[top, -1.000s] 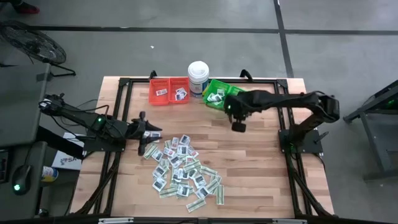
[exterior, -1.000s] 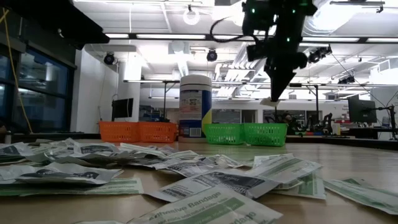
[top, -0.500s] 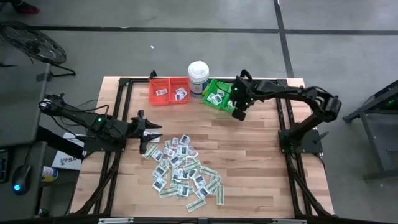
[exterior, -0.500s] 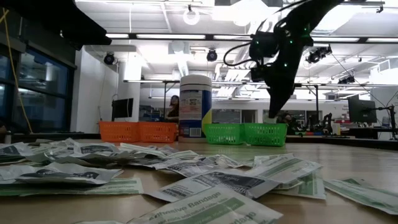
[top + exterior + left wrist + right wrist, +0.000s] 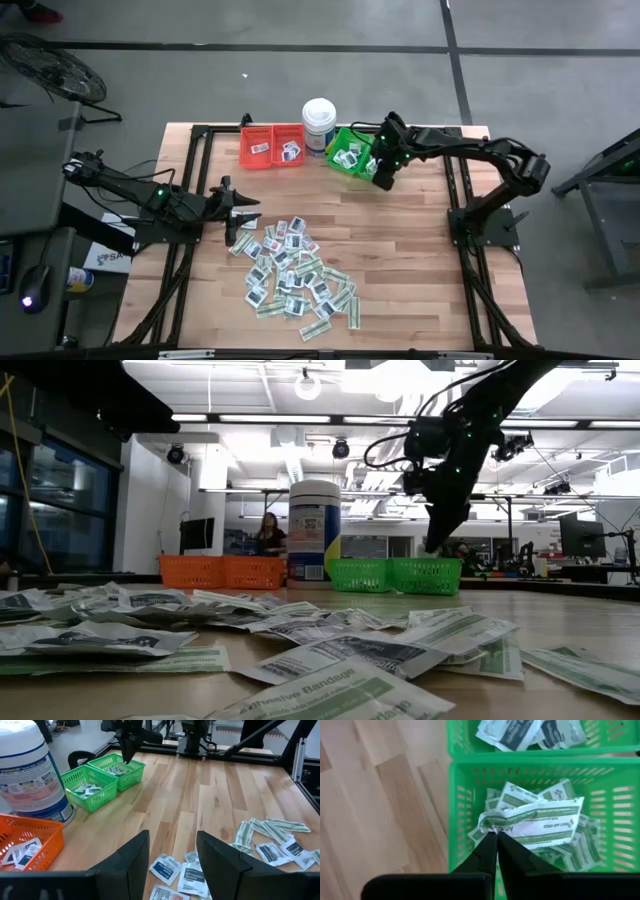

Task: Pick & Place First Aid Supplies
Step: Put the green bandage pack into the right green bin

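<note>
A crumpled green-and-white strip packet [image 5: 532,820] with green print is pinched at one end by the right tool [image 5: 496,839], its fingers clenched on it directly over the green bin [image 5: 470,770], which already holds similar strips. On the wooden bench [image 5: 420,250], a heap of square white and pale green packets [image 5: 295,270] lies near the middle. The left tool [image 5: 172,852] hovers released at the heap's edge. Red bins [image 5: 272,147] and a white tub [image 5: 319,122] stand beside the green bin.
</note>
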Available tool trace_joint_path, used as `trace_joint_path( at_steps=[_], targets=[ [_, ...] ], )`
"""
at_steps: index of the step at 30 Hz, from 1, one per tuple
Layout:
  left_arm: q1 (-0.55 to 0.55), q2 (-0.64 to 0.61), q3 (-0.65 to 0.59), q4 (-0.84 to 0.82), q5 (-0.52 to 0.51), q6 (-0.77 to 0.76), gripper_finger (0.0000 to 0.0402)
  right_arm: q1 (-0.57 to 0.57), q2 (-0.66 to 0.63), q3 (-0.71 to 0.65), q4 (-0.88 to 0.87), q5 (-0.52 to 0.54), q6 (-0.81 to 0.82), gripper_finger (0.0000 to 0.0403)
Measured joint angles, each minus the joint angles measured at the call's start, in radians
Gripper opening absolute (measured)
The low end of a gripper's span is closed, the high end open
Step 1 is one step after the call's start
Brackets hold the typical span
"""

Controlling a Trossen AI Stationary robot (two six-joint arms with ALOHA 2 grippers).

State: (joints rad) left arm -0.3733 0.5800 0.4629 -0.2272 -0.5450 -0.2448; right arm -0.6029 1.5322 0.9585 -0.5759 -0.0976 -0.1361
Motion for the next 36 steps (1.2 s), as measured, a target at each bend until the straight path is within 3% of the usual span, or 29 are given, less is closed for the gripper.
trace_joint_path(
  at_steps=[15,27,36],
  targets=[
    [0.000,0.000,0.000,0.000,0.001,-0.023,0.0162,0.000,-0.016,0.000,-0.011,-0.006,0.019,0.0168],
    [0.000,0.000,0.000,-0.001,0.003,-0.022,0.0162,0.035,-0.202,0.001,-0.055,-0.029,0.089,0.0155],
    [0.000,0.000,0.000,-0.004,0.043,-0.021,0.0162,0.212,-0.278,0.002,-0.054,-0.120,0.319,0.0154]
  ],
)
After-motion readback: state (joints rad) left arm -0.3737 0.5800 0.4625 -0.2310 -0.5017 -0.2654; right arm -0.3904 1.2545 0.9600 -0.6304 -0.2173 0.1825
